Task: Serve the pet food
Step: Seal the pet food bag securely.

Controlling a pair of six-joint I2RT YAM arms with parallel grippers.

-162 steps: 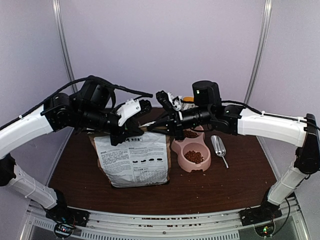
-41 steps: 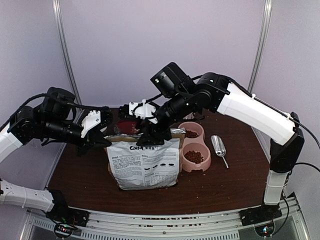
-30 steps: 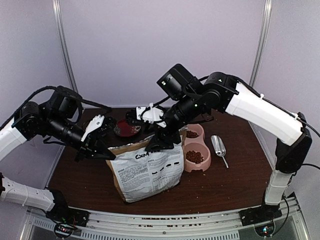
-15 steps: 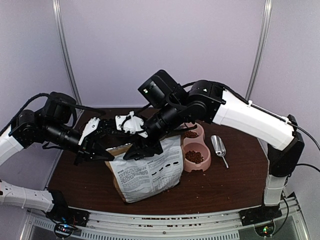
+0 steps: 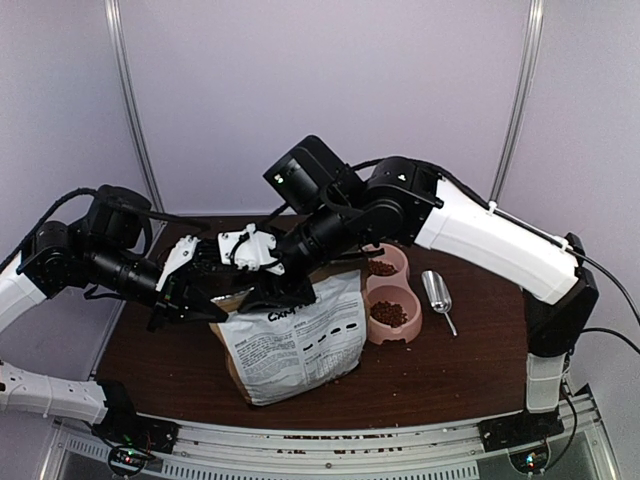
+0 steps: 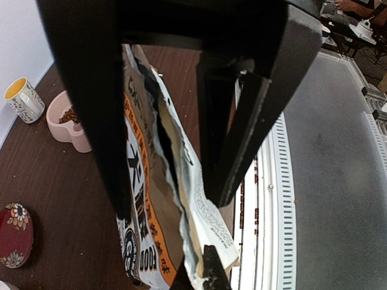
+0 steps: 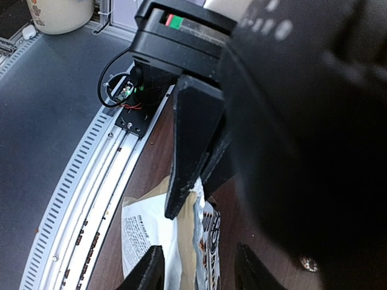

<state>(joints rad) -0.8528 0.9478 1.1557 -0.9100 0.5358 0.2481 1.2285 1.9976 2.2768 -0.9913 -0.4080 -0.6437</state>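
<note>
The tan and white pet food bag (image 5: 292, 335) stands tilted on the table, its top torn open. My left gripper (image 5: 208, 293) is shut on the left end of the bag's rim (image 6: 158, 130), which the right wrist view also shows. My right gripper (image 5: 268, 290) is open just beside it, one finger (image 7: 145, 269) over the white front wall and the other (image 7: 253, 266) behind the bag (image 7: 181, 241). Brown kibble (image 5: 388, 313) lies in both cups of the pink double bowl (image 5: 405, 300). I cannot see kibble inside the bag.
A metal scoop (image 5: 437, 293) lies right of the bowl. A red saucer (image 6: 15, 235) and a patterned mug (image 6: 23, 99) stand at the back of the table. The table's front rail (image 5: 330, 435) runs close below the bag.
My right gripper has moved left along the bag's top, from its right part to just beside the left gripper. The bag tipped from upright to tilted earlier and has held still since.
</note>
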